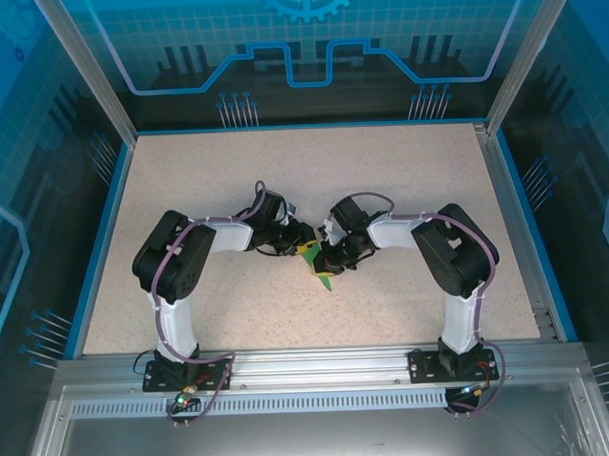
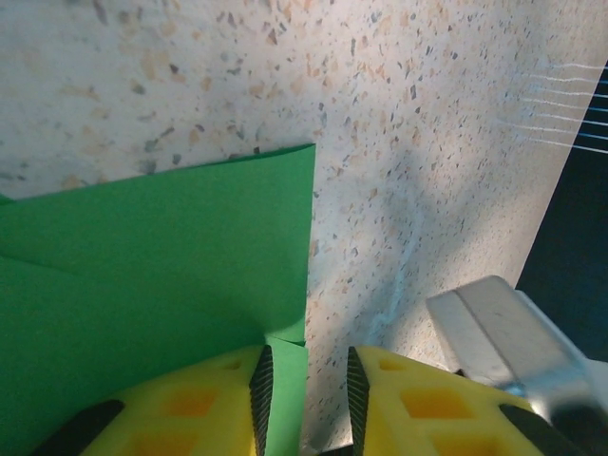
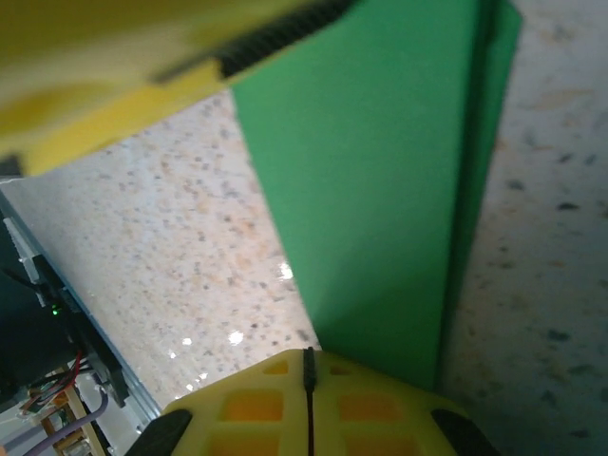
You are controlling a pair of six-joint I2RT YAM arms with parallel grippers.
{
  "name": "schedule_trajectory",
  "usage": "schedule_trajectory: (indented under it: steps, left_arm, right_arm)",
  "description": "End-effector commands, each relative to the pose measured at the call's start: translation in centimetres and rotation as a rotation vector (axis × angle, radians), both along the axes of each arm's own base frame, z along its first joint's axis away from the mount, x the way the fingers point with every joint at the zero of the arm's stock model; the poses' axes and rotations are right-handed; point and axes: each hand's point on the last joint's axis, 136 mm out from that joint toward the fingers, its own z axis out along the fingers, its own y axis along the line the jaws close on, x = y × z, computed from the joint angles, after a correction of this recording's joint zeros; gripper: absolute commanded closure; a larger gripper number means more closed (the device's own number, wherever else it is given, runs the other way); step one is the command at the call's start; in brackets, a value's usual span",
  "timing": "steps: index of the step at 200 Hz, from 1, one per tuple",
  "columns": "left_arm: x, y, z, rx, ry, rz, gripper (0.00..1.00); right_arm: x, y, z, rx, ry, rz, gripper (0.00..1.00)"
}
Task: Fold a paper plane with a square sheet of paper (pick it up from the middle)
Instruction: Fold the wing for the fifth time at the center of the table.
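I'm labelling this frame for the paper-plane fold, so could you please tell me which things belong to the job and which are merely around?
For the job: folded green paper, left gripper, right gripper.
Merely around: speckled table, aluminium frame rail, blue enclosure panels.

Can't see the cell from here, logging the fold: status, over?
Right gripper shut on the green paper, narrow end. Left gripper jaws apart, paper edge between them. Paper partly folded, not yet a plane. Grippers crowd each other, tip to tip.

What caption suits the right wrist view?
Shut end effector at the edge of folded green paper, speckled table beneath.
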Motion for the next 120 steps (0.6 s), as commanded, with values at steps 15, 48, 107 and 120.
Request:
schedule_trajectory:
  steps: [15,48,107,120]
  left_arm:
    - [-1.9,2.5,-4.8,0.126,0.149,0.065,0.71]
    - [-2.1,2.9,-5.3,0.132,0.169,0.073,0.71]
    - [-2.3,3.3,-5.6,0.139,0.178,0.076,0.71]
    - [-2.2,3.2,-5.5,0.135,0.177,0.074,0.71]
  right_arm:
    - [-2.9,-1.9,-2.2,-0.076,0.08,0.015,0.91]
    - [-4.0,-2.4,-1.5,-0.059,0.074,0.022,0.9]
    - [-7.1,-4.3,-2.0,-0.066,0.114,0.033,0.88]
    - [-7.7,-4.9,-2.4,-0.08,0.122,0.031,0.88]
